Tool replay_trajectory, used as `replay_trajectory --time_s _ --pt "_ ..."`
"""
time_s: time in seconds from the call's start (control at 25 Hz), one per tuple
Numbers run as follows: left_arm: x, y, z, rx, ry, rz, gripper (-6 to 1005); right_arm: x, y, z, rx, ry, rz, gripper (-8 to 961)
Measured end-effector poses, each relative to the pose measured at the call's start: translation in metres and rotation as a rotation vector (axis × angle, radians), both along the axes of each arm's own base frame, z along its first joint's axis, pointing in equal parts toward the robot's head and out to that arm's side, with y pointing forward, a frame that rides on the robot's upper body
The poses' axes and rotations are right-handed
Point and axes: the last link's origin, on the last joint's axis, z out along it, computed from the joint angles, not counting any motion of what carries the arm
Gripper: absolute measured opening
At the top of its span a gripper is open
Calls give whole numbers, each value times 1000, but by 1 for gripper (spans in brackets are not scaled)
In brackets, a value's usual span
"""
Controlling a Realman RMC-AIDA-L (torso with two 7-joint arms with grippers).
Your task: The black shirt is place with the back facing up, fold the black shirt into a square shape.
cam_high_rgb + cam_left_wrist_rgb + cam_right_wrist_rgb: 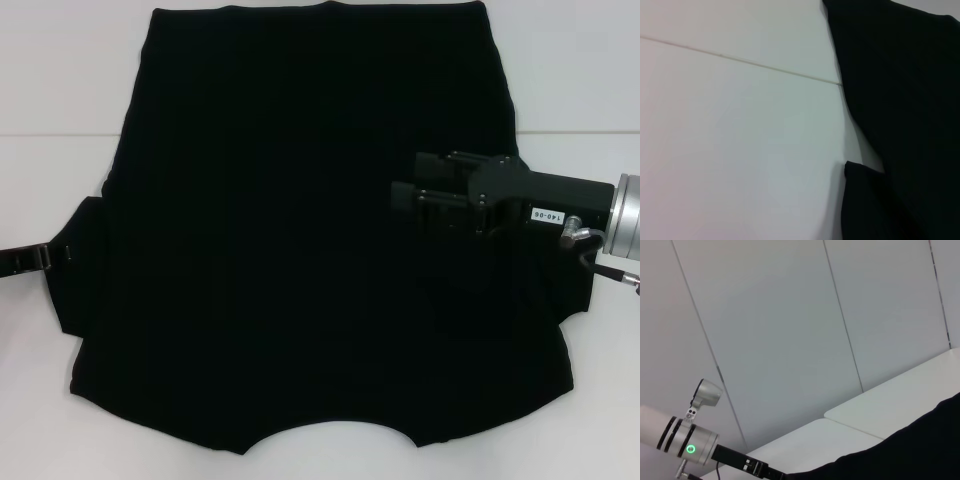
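A pale wall (790, 330) of tall panels split by thin vertical seams rises behind the white table (50, 80), whose top carries a faint seam line of its own. One black shirt (300, 260) lies spread flat on that table, covering most of it in the head view. It is plain black with no lettering showing; its straight hem lies at the table's far side and its curved neckline at the near edge. The sleeve on the robot's left looks folded in over the body, leaving a small squared flap at that edge.

Two arms are in view. The right gripper (398, 196) reaches sideways over the shirt's right half, above the cloth, its black fingers pointing toward the shirt's middle with a gap between them, holding nothing. The left gripper (30, 258) shows only as a thin black bar at the shirt's left edge by the sleeve flap; I cannot tell how its fingers stand.
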Motion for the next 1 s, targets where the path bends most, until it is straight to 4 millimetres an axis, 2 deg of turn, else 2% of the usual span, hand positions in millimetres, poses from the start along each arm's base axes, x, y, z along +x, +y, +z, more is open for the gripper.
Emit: replay_trajectory --time_s 0.04,0.48,0.6,1.0 --pt "0 0 0 0 1 0 718 0 0 0 0 0 0 733" --pt "0 0 0 -1 10 -4 245 -1 1 1 10 13 -6 733" --pt "0 0 0 0 12 -5 31 0 1 2 17 24 -11 733" --pt "-4 0 14 35 37 -5 17 2 4 0 41 32 -40 734"
